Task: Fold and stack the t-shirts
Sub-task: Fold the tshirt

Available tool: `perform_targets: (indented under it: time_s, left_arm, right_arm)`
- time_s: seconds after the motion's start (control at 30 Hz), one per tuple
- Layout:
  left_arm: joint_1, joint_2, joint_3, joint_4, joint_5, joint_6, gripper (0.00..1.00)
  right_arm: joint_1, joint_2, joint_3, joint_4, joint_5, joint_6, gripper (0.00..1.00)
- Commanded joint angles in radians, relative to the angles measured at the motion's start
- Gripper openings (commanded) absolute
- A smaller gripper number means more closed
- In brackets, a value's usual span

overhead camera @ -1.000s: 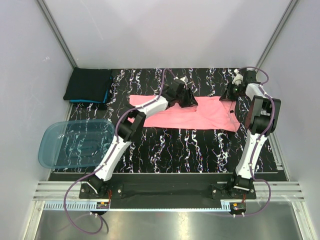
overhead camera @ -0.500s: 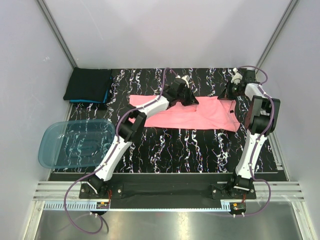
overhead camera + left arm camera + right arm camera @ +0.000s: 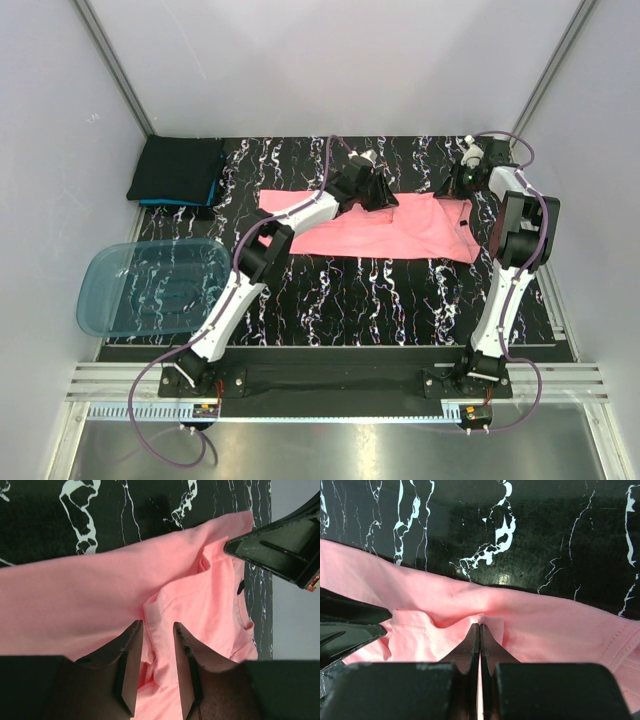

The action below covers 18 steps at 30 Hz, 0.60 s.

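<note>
The salmon-pink t-shirt [image 3: 400,232] lies folded lengthwise across the far middle of the table. My left gripper [image 3: 381,196] is at its far edge near the middle; in the left wrist view [image 3: 155,626] the jaws stand part open around a bunched fold of the pink cloth [image 3: 75,605]. My right gripper [image 3: 462,188] is at the shirt's far right corner; in the right wrist view [image 3: 480,626] the jaws are shut tight on a raised edge of the pink cloth [image 3: 560,625]. The black and teal t-shirts [image 3: 178,170] lie folded in a stack at the back left corner.
A translucent blue plastic tub [image 3: 150,285] sits at the table's left edge, hanging over it. The black marbled table [image 3: 400,290] shows in front of the shirt. Grey walls close in the back and both sides.
Both grippers have moved slightly, the right one with the pink shirt's far edge in it. The rest has not moved.
</note>
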Motion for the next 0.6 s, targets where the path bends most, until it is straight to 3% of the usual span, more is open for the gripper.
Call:
perform_targets:
  time_s: [0.0,0.3,0.57]
  left_arm:
    - [-0.004,0.04,0.073,0.022,-0.029,-0.026,0.36]
    - [-0.006,0.059,0.082,0.074,0.008,-0.044,0.33]
    - [-0.006,0.039,0.071,0.146,0.053,-0.064,0.0]
  right_arm:
    - [0.007,-0.077,0.002,0.044,-0.04,0.006,0.0]
    - [0.007,-0.077,0.002,0.043,-0.042,-0.001,0.0]
    - [0.007,-0.075,0.01,0.033,-0.034,-0.015,0.0]
